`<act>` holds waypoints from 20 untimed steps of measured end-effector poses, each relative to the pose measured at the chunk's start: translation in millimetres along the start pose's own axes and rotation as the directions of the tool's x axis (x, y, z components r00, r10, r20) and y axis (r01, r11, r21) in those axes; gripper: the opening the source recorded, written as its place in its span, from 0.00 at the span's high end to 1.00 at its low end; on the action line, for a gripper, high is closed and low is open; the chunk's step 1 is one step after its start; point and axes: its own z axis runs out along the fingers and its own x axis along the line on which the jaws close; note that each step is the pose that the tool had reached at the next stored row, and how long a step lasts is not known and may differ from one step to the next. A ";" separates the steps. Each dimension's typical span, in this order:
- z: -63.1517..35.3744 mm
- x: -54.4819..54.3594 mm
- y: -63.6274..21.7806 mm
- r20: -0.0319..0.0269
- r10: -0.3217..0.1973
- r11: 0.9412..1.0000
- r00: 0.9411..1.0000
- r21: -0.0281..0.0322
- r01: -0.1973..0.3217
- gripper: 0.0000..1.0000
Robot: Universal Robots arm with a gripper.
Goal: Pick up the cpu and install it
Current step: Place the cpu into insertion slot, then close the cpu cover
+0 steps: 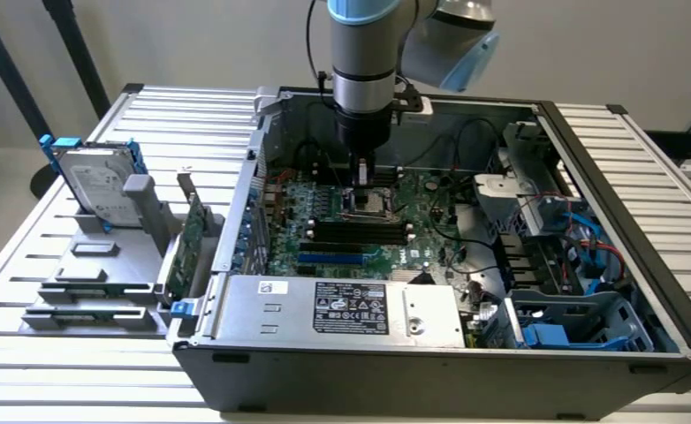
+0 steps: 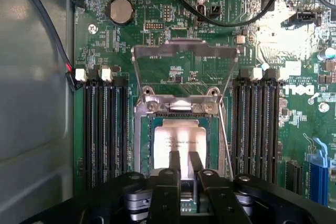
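Note:
The cpu, a flat square chip with a dull silver top, lies inside the socket frame of the green board. The socket's metal load plate stands swung up beyond it. My gripper hangs directly over the near part of the cpu. Its two dark fingers are partly open, with a clear gap and nothing between them. In the exterior view the gripper reaches down into the open computer case, right above the socket.
Black memory slots flank the socket on both sides. Black cables cross the board past the load plate. A power supply fills the case's near side. A hard drive with blue rails stands in a grey rack at the exterior view's left.

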 end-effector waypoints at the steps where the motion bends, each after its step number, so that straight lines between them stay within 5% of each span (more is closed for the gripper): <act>1: -0.3 -0.1 -2.7 0.000 0.000 1.000 1.000 0.000 0.000 0.89; 10: -2.6 -1.1 -27.6 0.000 -0.004 1.000 1.000 0.000 0.004 0.89; 20: -3.1 -1.1 -30.1 -0.001 -0.009 1.000 1.000 0.001 0.009 0.89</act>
